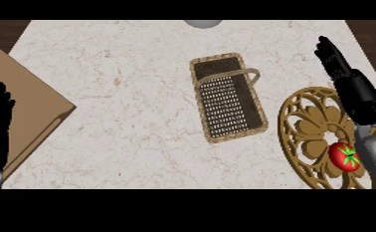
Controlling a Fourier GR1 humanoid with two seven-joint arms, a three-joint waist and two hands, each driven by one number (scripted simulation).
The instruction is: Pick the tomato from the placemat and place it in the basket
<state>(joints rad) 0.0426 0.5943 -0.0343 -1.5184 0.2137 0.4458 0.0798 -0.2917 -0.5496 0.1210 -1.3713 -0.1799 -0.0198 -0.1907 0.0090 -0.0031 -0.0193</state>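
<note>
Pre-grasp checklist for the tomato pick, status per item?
1. Red tomato on the round gold openwork placemat: ok.
2. Rectangular wicker basket holds nothing visible: ok.
3. Right hand open, holding nothing: ok.
4. Right hand over the tomato: not ok, it is beyond it, and the forearm partly covers the tomato.
5. Marble counter bare between placemat and basket: ok.
6. Left hand at left edge, fingers: cannot tell.

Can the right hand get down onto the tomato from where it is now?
Probably yes. The right hand is open above the placemat; the tomato lies beside that forearm, which partly covers it. The hand would have to draw back toward the robot.
</note>
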